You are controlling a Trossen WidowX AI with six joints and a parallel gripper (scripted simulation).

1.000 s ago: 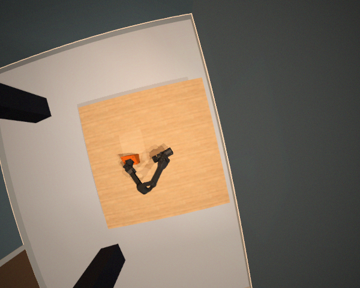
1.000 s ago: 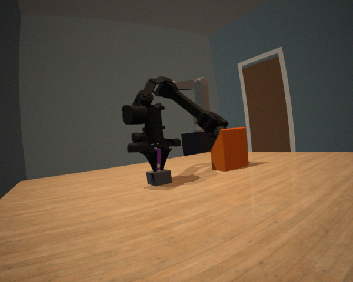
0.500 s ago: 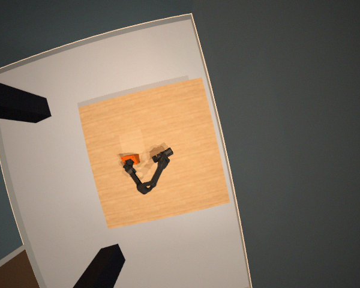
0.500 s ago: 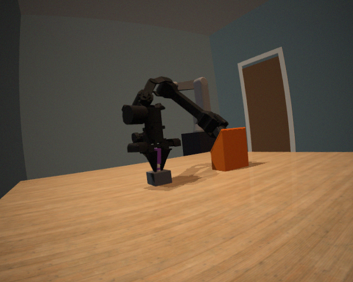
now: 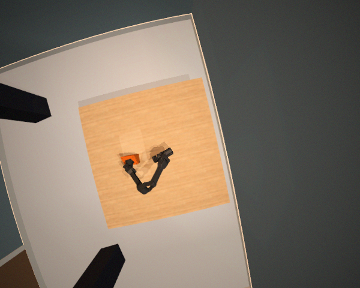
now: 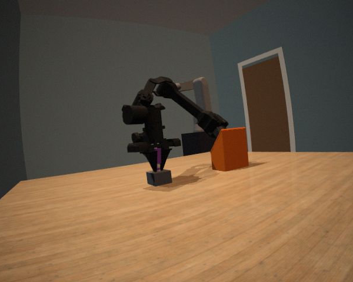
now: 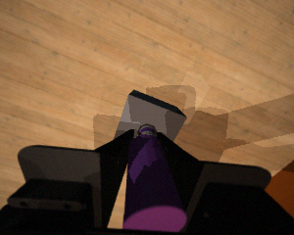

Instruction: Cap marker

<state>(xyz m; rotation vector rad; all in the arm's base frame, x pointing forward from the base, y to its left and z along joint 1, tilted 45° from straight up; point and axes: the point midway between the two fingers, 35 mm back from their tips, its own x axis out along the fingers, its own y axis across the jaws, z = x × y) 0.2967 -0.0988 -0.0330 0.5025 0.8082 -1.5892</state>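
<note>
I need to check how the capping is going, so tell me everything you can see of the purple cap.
The purple cap is a smooth, plastic-looking cylinder with a flat, lighter closed top. It stands upright, clamped between the dark fingers of the end effector, directly over the grey holder block. Its lower end sits on the marker's tip, which just shows beneath it. How far down it is seated cannot be told.
</note>
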